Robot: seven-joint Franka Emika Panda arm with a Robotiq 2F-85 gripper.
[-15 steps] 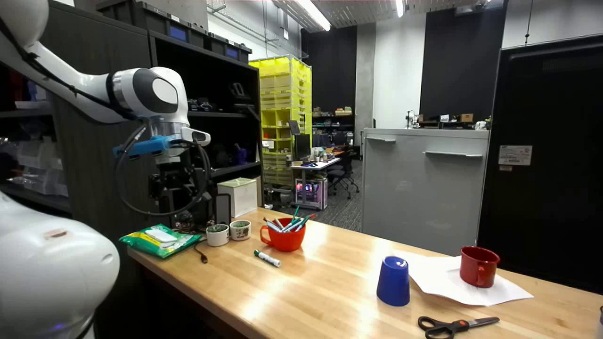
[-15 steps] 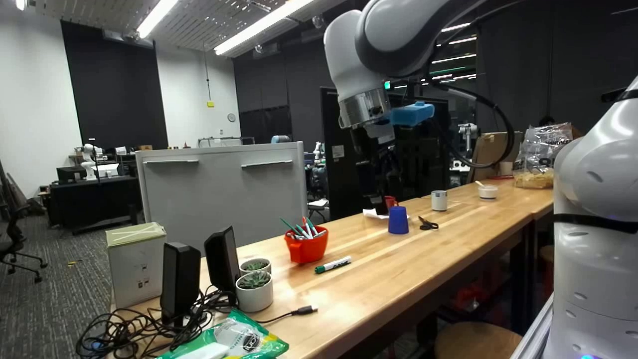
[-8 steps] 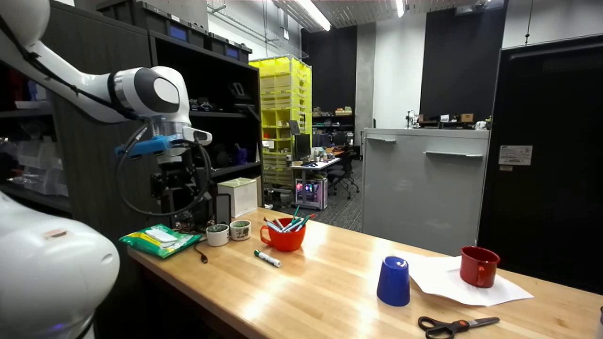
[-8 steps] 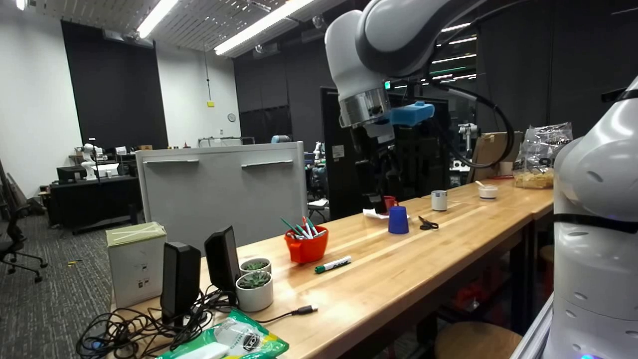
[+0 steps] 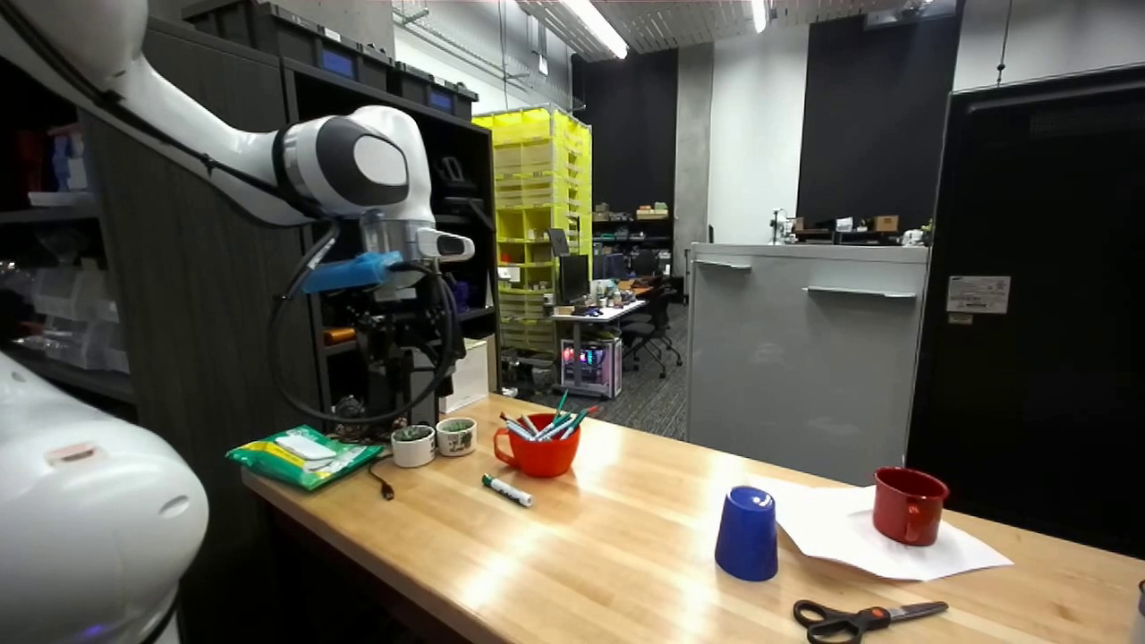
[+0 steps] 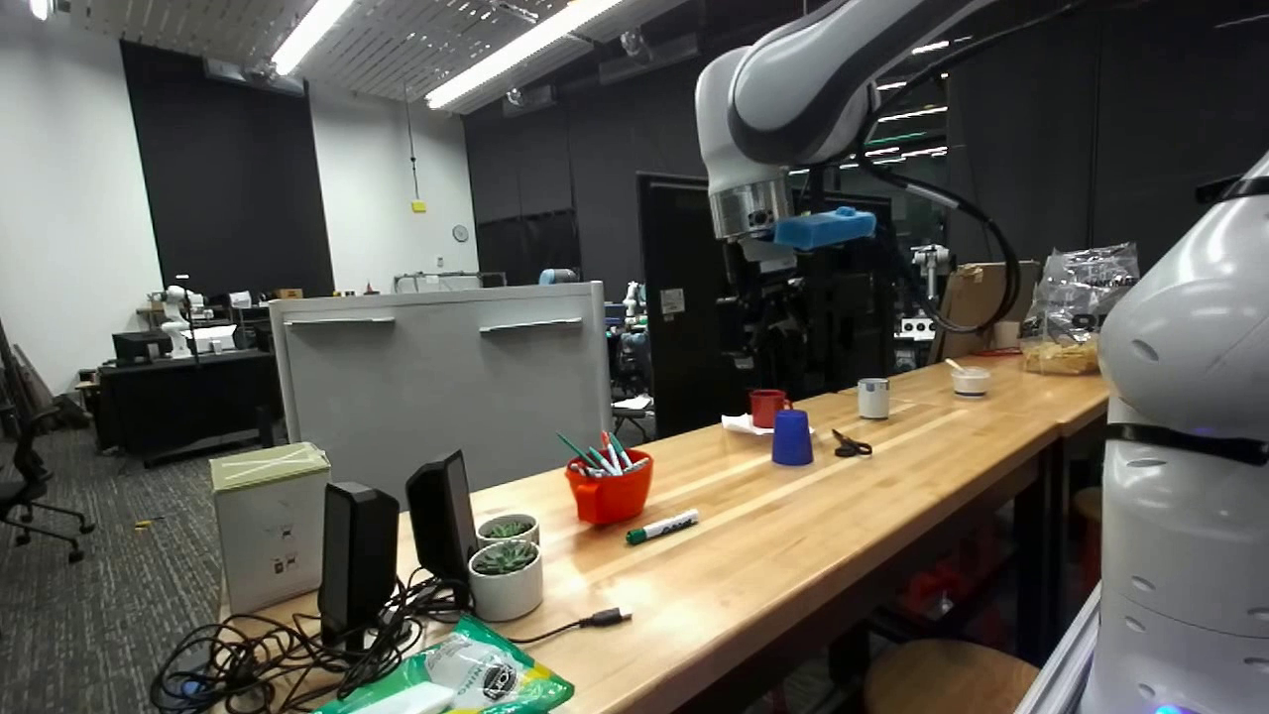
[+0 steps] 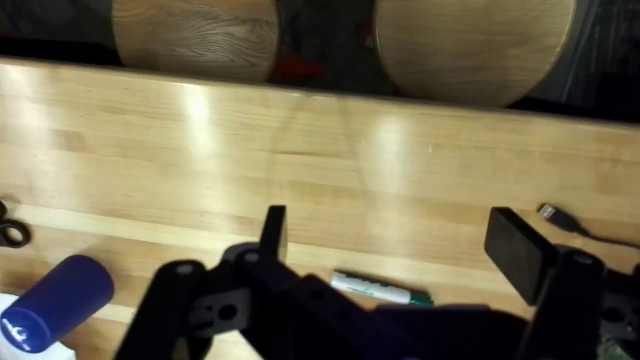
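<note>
My gripper is open and empty, its two black fingers wide apart above the wooden table. A white marker with a green cap lies on the table below, partly hidden by the gripper body; it also shows in both exterior views. An orange-red mug holding several markers stands beside it. A blue cup stands upside down near black-handled scissors. A dark red mug sits on white paper. In an exterior view the gripper blends into a dark background.
Two potted succulents, black speakers, tangled cables and a green packet crowd one table end. A USB plug lies near the right finger. Round stools stand past the table edge. A white can stands farther along.
The arm and gripper have moved to the right in exterior view 1. The dark red mug, partly covered by the gripper before, now shows more fully. The table objects have not moved.
</note>
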